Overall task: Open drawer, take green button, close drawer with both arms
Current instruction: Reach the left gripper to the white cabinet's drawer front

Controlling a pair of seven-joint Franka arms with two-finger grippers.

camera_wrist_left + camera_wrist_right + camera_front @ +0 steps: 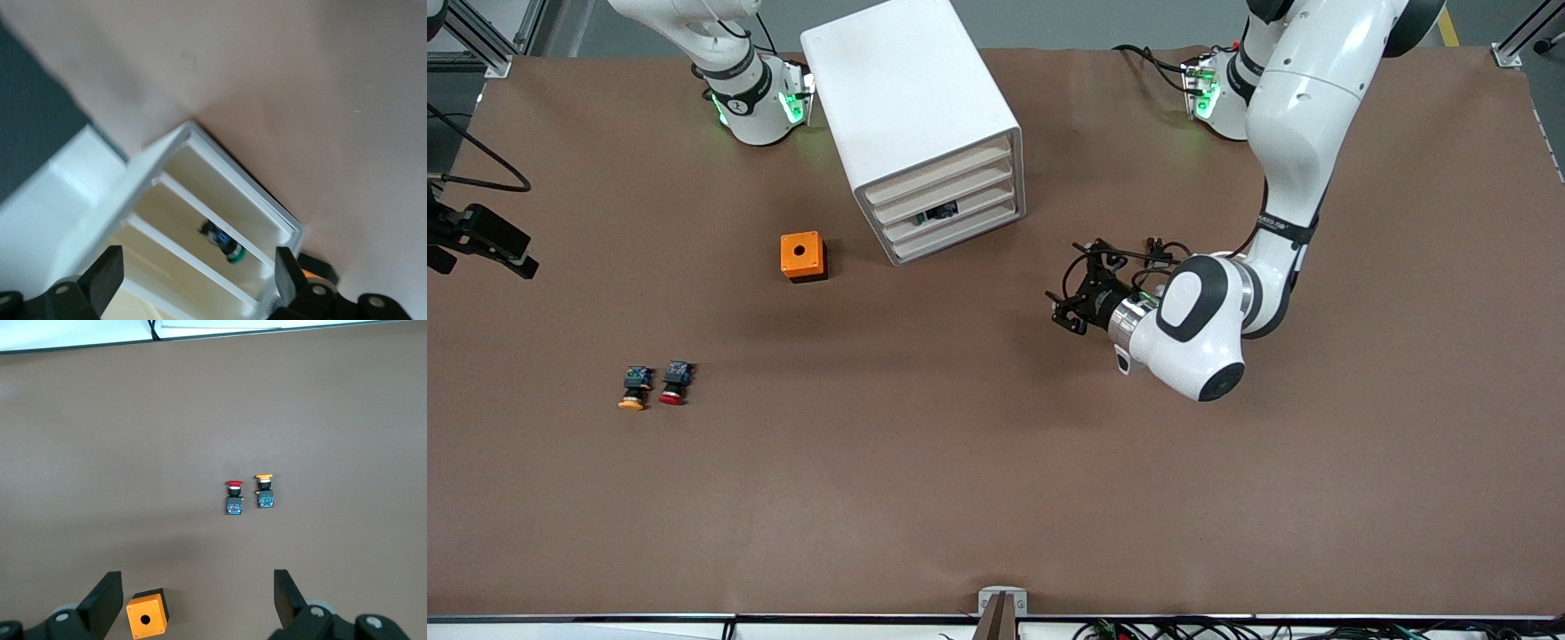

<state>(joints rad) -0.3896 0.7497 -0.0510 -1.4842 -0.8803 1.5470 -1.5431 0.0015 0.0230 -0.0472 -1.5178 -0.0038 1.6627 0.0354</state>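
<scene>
The white cabinet stands near the arms' bases, its four cream drawers all open at the front. The third drawer shows the button through its open front. My left gripper is open and empty, low over the table, pointing at the drawer fronts with a gap between. In the left wrist view the open gripper frames the drawer, and the green-capped button lies inside. My right gripper is open and empty, high over the table, at the left edge of the front view.
An orange box with a round hole sits beside the cabinet toward the right arm's end; it also shows in the right wrist view. A yellow-capped button and a red-capped button lie nearer the front camera.
</scene>
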